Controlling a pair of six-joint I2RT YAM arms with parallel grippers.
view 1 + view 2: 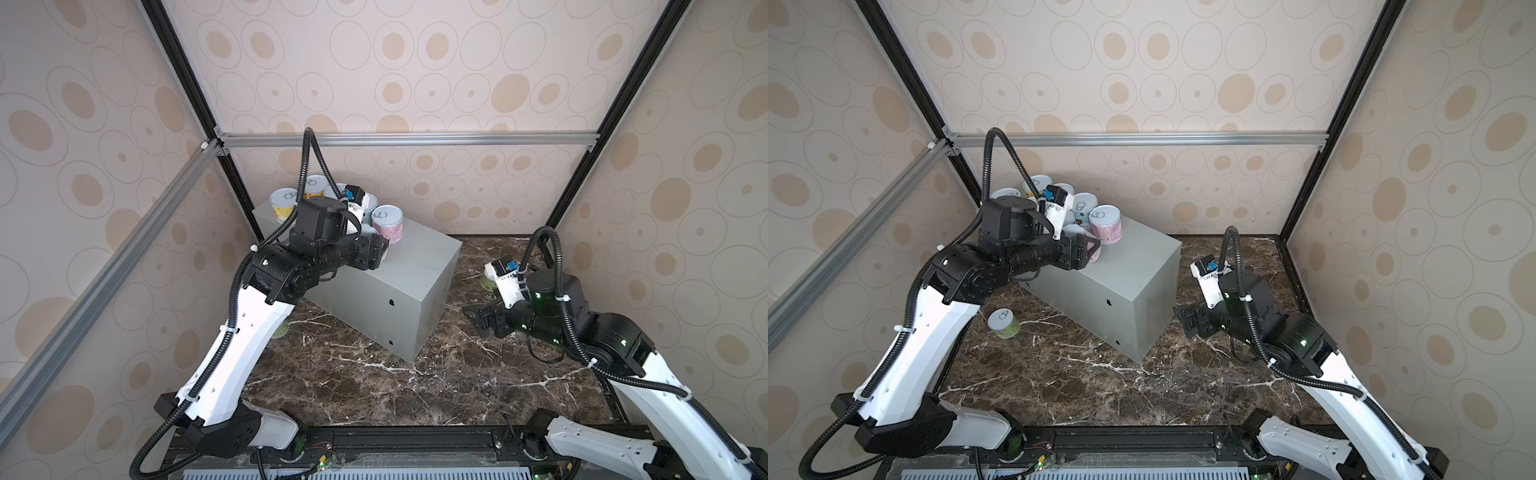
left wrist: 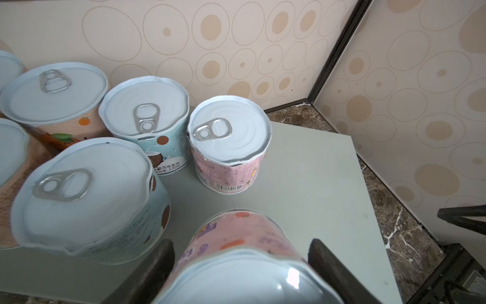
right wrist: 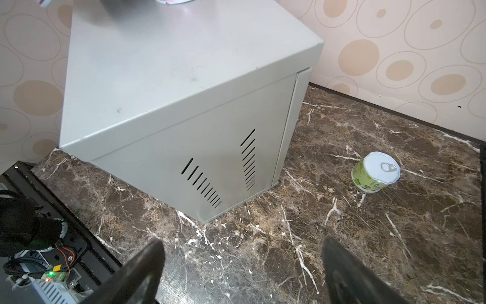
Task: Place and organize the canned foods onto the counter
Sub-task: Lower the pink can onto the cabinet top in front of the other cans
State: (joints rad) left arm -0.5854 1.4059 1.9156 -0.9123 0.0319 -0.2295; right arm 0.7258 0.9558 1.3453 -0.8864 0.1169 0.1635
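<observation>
My left gripper [image 2: 240,263] [image 1: 1090,251] is shut on a pink can [image 2: 236,237] over the counter [image 1: 415,266] [image 2: 315,171]; I cannot tell whether the can touches the top. Several cans stand clustered at the counter's back left: a pink one [image 2: 228,144] [image 1: 387,224], two blue ones [image 2: 146,121] [image 2: 86,197], two peach ones [image 2: 52,97] and two yellow ones [image 1: 282,205]. One green can [image 1: 1003,323] stands on the floor left of the counter. A second green can [image 3: 375,172] stands on the floor near my right arm. My right gripper [image 3: 242,263] [image 1: 471,316] hangs open and empty above the floor.
The floor [image 1: 374,386] is dark brown marble, and patterned walls close in the back and both sides. The counter's right half [image 3: 171,65] is bare metal, with vent slots [image 3: 201,184] on its side. A black rail with wiring [image 1: 395,444] runs along the front edge.
</observation>
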